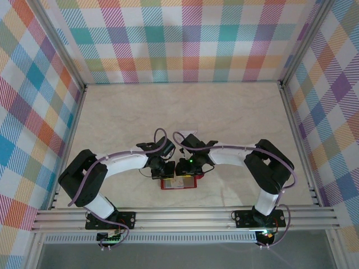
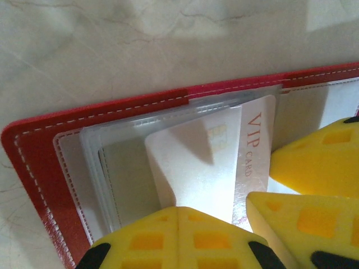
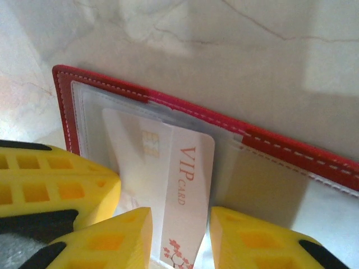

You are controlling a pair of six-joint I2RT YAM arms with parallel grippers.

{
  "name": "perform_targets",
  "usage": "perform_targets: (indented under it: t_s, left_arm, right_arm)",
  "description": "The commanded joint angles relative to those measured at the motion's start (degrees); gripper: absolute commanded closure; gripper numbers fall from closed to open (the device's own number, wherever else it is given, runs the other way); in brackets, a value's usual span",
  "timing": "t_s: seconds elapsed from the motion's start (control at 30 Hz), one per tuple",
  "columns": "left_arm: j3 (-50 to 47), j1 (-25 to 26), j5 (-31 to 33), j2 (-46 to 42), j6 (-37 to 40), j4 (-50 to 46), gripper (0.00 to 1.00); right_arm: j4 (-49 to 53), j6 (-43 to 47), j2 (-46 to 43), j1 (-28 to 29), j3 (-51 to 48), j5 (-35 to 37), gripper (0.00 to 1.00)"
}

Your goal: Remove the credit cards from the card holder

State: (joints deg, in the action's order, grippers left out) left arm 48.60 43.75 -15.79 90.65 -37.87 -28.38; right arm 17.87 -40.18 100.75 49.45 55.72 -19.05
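Note:
The red card holder (image 1: 179, 184) lies open on the table between the arms, its red stitched edge (image 2: 39, 168) framing clear and grey-white pockets. A white credit card (image 2: 207, 162) with a chip and red "VIP CARD" lettering sticks partway out of a pocket, tilted. My left gripper (image 2: 179, 216) is shut, its yellow tips pressed together on the near end of the card and pocket. My right gripper (image 3: 179, 246) is open, one finger over the card's face, the other just beyond its edge. Any other cards are hidden.
The two grippers (image 1: 164, 170) (image 1: 187, 168) stand almost touching over the holder near the table's front rail. The right gripper's yellow fingers (image 2: 314, 168) crowd the left wrist view. Pale marble tabletop (image 1: 185, 112) stretches back to the plaid walls.

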Motion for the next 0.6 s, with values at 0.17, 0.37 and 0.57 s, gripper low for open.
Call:
perform_targets:
  t_s: [0.17, 0.37, 0.57]
  left_arm:
    - [-1.5, 0.5, 4.0, 3.1, 0.9, -3.1, 0.98]
    - [-1.3, 0.5, 4.4, 3.7, 0.9, -3.4, 0.98]
    - [-0.8, 0.5, 4.7, 4.6, 0.8, -3.3, 0.98]
  right_arm:
    - [-3.6, 1.0, 1.8, -0.2, -0.8, -4.5, 0.68]
    - [-10.3, -2.2, -0.2, -0.3, -4.3, -8.0, 0.70]
    - [-18.4, -6.4, -3.9, -0.8, -9.8, -10.1, 0.74]
